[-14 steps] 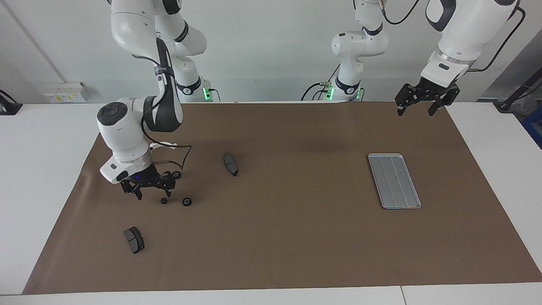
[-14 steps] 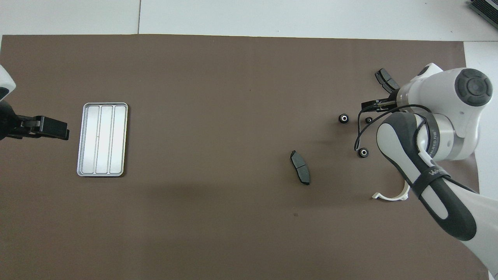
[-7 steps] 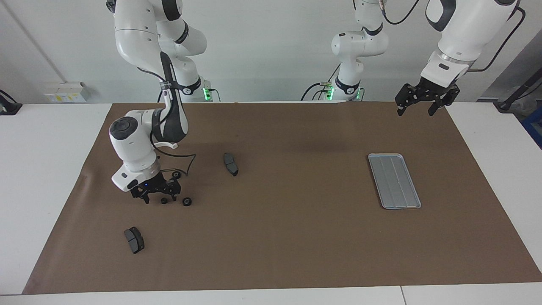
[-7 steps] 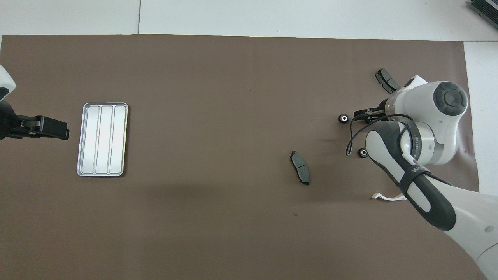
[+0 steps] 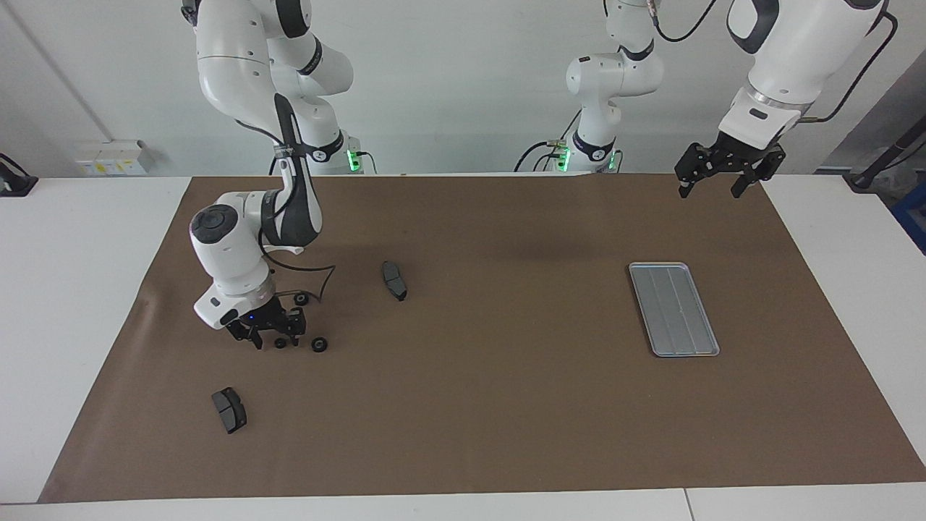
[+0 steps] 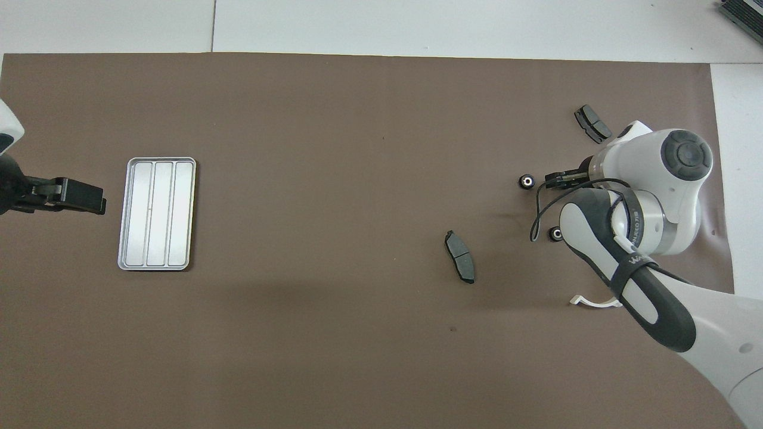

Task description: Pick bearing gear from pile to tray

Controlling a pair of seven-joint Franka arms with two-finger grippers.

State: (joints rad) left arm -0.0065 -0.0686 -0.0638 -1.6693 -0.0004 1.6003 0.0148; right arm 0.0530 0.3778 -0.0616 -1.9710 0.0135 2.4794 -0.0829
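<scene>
Black rings [image 5: 319, 344] lie scattered, well apart from the empty silver tray [image 5: 673, 309].

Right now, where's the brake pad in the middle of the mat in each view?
Facing view: brake pad sits toward the right arm's end, nearer the robots than the black rings.
Overhead view: same brake pad, again nearer the robots than the rings.
Shared landmark: the tray, at the left arm's end.

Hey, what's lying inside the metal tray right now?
Nothing: the tray shows only its bare ridged floor in both views, none of it covered. The black rings lie on the mat at the right arm's end.
</scene>
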